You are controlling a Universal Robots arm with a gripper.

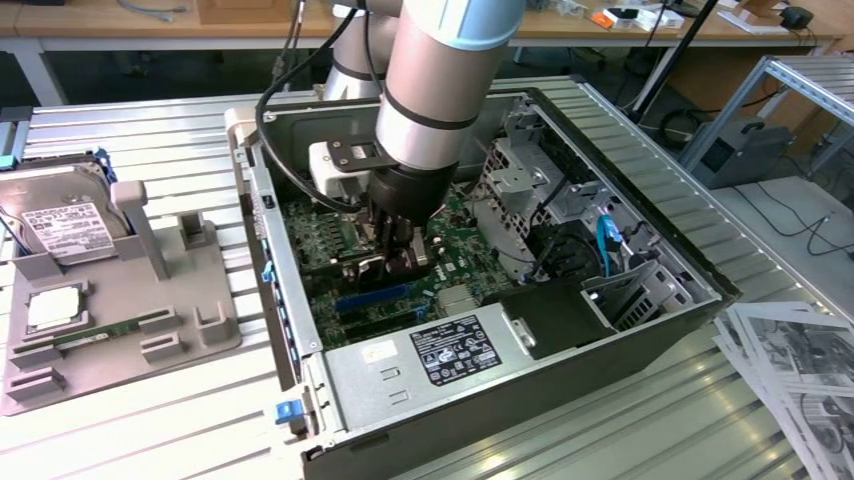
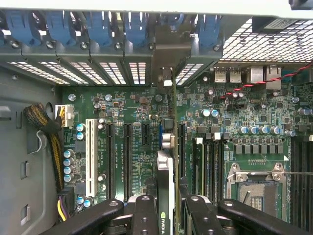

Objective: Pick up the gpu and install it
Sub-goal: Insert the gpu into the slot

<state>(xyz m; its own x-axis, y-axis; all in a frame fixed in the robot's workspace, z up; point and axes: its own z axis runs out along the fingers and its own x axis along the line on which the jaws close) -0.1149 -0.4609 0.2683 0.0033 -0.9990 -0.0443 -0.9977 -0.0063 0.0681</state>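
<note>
The open computer case (image 1: pixel 694 275) lies on its side on the metal table, and the arm reaches down into it. In the wrist view the gpu (image 2: pixel 165 169) is seen edge-on, a thin dark card with a green logo near my fingers (image 2: pixel 145 215). Its silver bracket (image 2: pixel 168 54) sits at the rear slot openings under the blue clips. My gripper (image 2: pixel 168 213) is shut on the gpu and holds it upright over the green motherboard (image 2: pixel 122 110), among the black expansion slots (image 2: pixel 126 161). In the exterior view the gripper (image 1: pixel 400 255) hangs low above the board, beside a blue slot (image 1: pixel 374 297).
A white slot (image 2: pixel 90 156) and the empty processor socket (image 2: pixel 254 181) flank the card. The power supply (image 1: pixel 441 350) and drive cage (image 1: pixel 521 190) crowd the case. On the exterior view's left a grey fixture (image 1: pixel 134 330) holds a hard drive (image 1: pixel 60 230). Papers (image 1: pixel 801 370) lie at the right.
</note>
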